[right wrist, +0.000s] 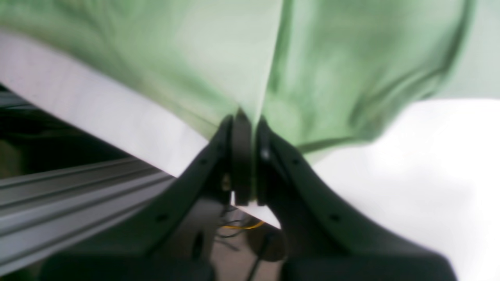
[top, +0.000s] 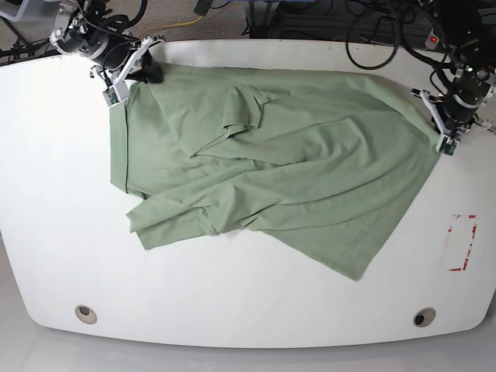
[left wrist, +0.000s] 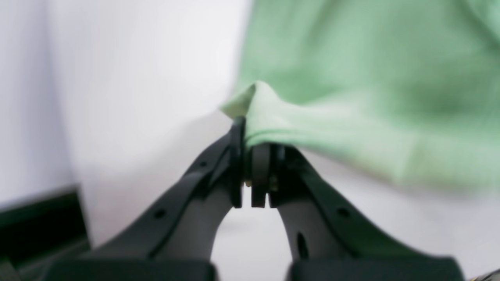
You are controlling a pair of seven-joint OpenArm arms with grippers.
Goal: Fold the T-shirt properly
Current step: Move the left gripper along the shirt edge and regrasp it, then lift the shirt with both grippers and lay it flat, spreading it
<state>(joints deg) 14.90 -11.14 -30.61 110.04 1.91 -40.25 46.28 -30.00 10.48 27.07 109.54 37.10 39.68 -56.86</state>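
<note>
While the T-shirt (top: 287,163) sprawls wrinkled across the white table (top: 248,294), my left end effector (left wrist: 250,146) and right end effector (right wrist: 248,125) each pinch opposite edges, clamped tight.

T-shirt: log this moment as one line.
left gripper: shut on T-shirt corner | right gripper: shut on edge | shirt: spread crumpled on table

It looked like a robotics lab: a white rounded surface (top: 248,294) with bolt holes (top: 86,314) near its front edge, black cables (top: 372,31) tangled on the grey floor behind it, and red tape marks (top: 463,242) at its right side.
</note>
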